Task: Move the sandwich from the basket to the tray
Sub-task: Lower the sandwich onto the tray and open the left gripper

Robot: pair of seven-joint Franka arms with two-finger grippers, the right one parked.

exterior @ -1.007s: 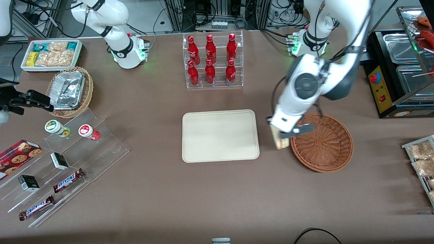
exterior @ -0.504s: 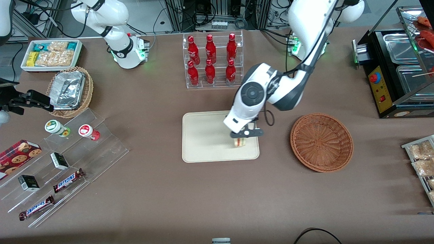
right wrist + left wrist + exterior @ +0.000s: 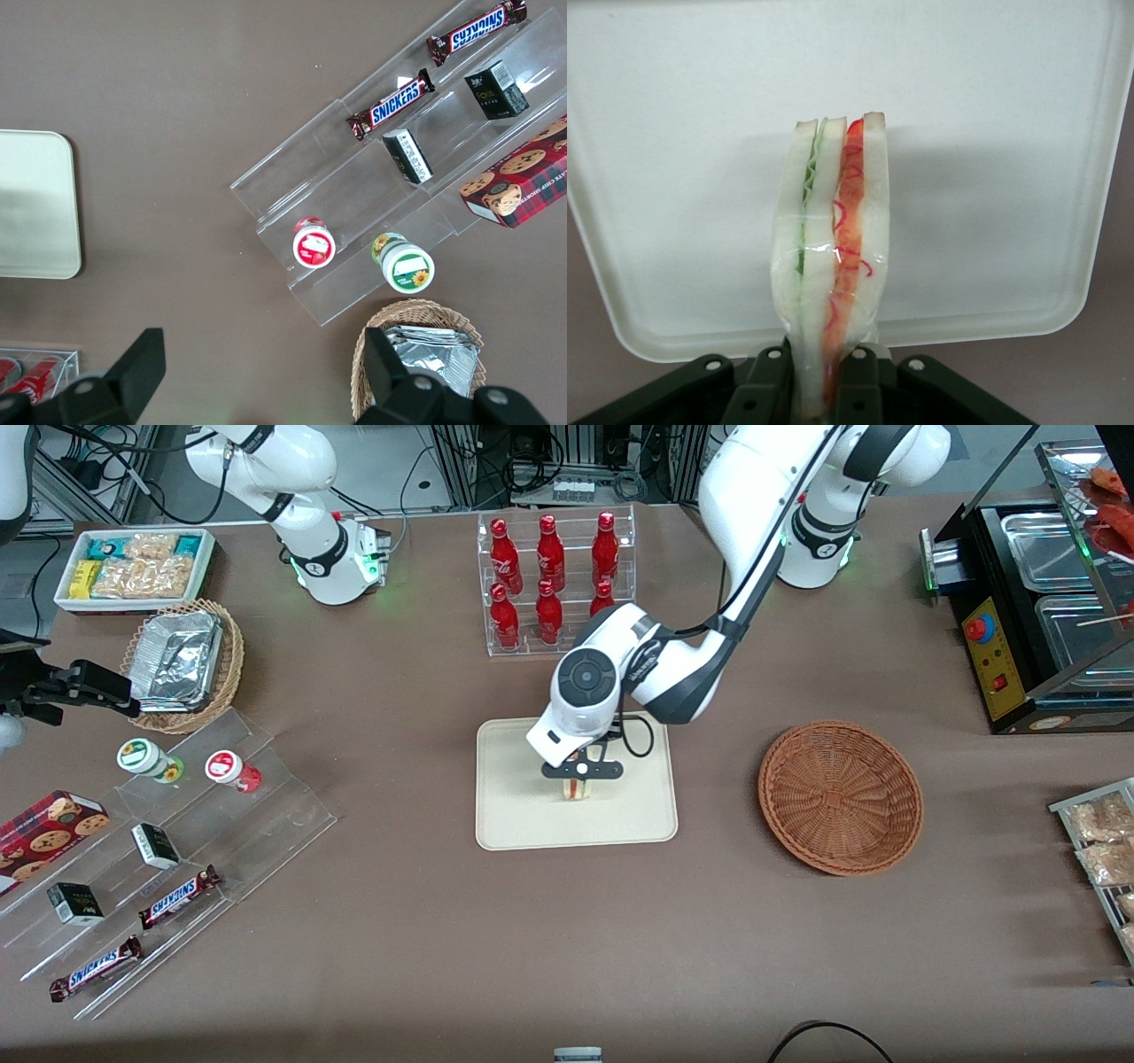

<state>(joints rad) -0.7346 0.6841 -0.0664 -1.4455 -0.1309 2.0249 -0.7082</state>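
Sandwich (image 3: pixel 833 257) hangs pinched in the end effector (image 3: pixel 581 771) above the tray (image 3: pixel 514 815).

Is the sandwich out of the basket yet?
Out. The basket shows only bare wicker, and the sandwich is pinched in the gripper over the tray, not released.

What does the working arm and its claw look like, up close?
The working arm has glossy white rounded shells with dark grey joints, a round grey cap at the wrist and a black cable looping beside it. Its claw, over the tray, is black with a flat crossbar.
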